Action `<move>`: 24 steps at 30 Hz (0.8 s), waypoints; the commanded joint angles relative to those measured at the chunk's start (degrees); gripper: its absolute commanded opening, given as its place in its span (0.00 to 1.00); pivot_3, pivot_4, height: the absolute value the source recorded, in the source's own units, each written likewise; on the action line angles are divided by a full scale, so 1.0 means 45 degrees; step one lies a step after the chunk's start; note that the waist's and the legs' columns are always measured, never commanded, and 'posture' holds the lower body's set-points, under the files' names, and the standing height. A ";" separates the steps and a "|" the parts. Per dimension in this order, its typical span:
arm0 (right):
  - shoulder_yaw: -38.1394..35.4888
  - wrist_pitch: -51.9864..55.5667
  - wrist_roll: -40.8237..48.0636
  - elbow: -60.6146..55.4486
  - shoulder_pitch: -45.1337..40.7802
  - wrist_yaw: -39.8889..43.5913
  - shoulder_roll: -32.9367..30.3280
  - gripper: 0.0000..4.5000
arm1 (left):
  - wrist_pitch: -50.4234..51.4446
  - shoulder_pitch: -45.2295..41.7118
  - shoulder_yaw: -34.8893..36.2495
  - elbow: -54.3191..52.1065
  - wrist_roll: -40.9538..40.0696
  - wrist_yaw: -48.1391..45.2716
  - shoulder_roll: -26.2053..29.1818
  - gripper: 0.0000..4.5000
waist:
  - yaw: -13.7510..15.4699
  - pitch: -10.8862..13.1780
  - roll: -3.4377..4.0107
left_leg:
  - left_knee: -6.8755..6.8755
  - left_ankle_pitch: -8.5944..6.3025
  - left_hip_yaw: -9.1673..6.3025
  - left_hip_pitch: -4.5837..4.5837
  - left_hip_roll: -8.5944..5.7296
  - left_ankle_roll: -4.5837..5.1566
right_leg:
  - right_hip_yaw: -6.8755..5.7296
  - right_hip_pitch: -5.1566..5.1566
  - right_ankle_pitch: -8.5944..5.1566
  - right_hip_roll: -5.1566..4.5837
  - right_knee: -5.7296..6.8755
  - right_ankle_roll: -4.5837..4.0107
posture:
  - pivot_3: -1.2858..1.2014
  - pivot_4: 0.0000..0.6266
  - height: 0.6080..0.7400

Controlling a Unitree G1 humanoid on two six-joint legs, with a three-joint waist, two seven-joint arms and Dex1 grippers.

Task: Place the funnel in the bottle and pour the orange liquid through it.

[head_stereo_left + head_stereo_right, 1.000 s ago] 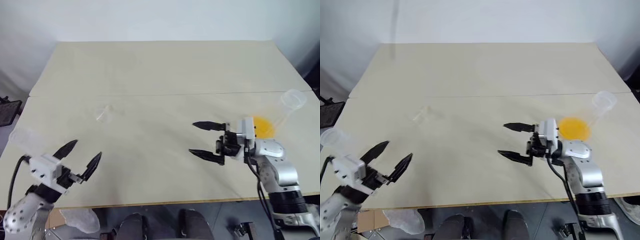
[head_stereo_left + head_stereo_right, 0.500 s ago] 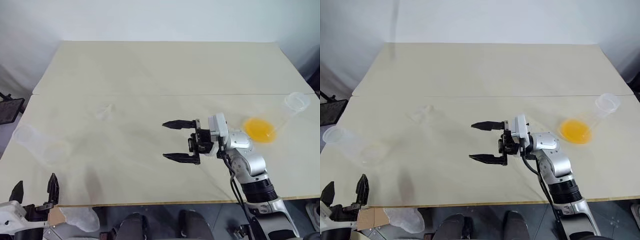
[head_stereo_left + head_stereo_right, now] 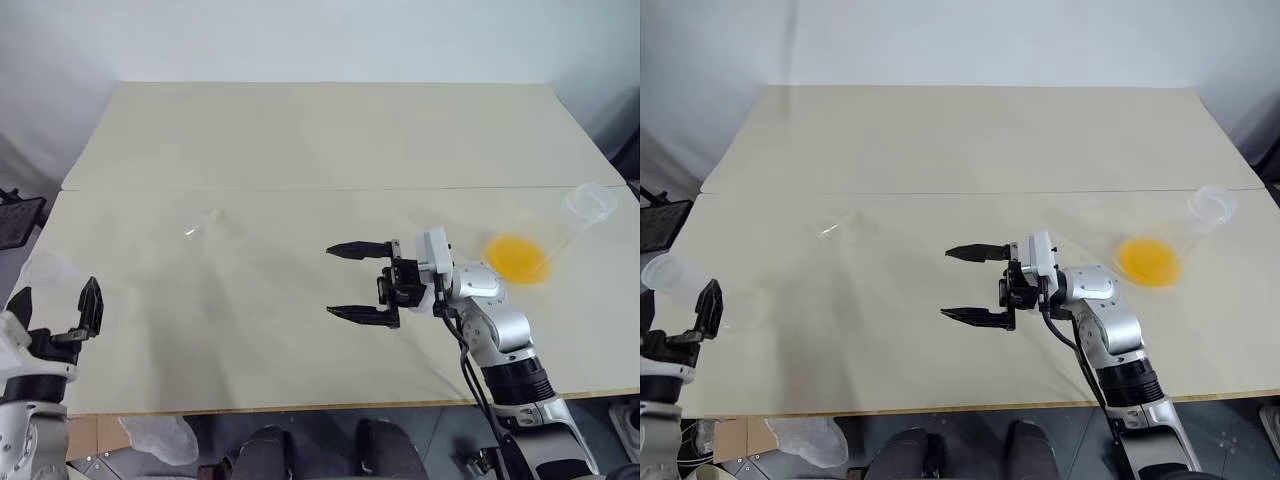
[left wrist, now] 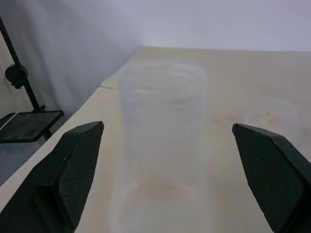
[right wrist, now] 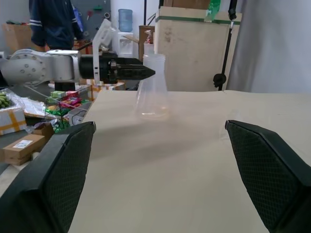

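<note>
Liquid (image 3: pixel 518 258), orange, pools in the upright flask (image 3: pixel 560 232) at right. Bottle (image 3: pixel 685 288) stands empty at far left, just ahead of the left gripper (image 3: pixel 55 312), jaws apart. Funnel (image 3: pixel 203 224) lies upper left; right gripper (image 3: pixel 358 282) gapes mid-frame, empty.

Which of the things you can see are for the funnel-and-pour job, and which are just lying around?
For the job:
- funnel
- bottle
- orange liquid, inside the large flask

Just lying about:
- cardboard box
- plastic bag
</note>
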 commanded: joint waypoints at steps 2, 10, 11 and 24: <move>-0.0037 -0.0052 0.0133 -0.0675 0.0178 -0.0231 0.0128 1.00 | 0.1004 -0.0741 0.0236 -0.0035 -0.0335 0.0203 0.0693 1.00 | 0.0002 0.0000 0.0000 | 0.0000 0.0001 0.0001 0.0000 0.0000 -0.0002 | -0.0003 -0.0001 0.0000 0.0004 0.0002 0.0000 | 0.52 0.24 1.00; -0.0082 -0.0169 0.0054 -0.0725 0.0338 -0.0533 0.0196 1.00 | 0.1441 -0.1212 0.0466 0.0520 -0.0012 0.0019 0.1057 0.80 | -0.0007 0.0000 0.0000 | -0.0002 0.0001 0.0011 0.0002 -0.0042 -0.0012 | -0.0004 -0.0005 0.0000 0.0011 0.0002 0.0000 | 0.52 0.24 1.00; -0.0080 -0.0188 0.0055 -0.0736 0.0365 -0.0558 0.0201 1.00 | 0.1444 -0.1182 0.0468 0.0495 -0.0062 -0.0053 0.1032 0.73 | -0.0002 0.0000 0.0000 | -0.0002 0.0002 0.0011 0.0002 -0.0050 -0.0014 | -0.0004 -0.0005 0.0000 0.0012 0.0002 0.0000 | 0.52 0.24 1.00; -0.1730 -0.0554 -0.0201 -0.1221 0.1888 -0.1433 -0.1207 1.00 | 0.1490 -0.4901 -0.2067 0.0391 -0.1029 -0.3830 0.3259 0.54 | 0.0294 -0.0001 -0.0004 | 0.0002 0.0003 -0.0014 -0.0005 -0.0085 -0.0016 | -0.0007 -0.0003 0.0000 -0.0004 0.0019 0.0000 | 0.52 0.24 1.00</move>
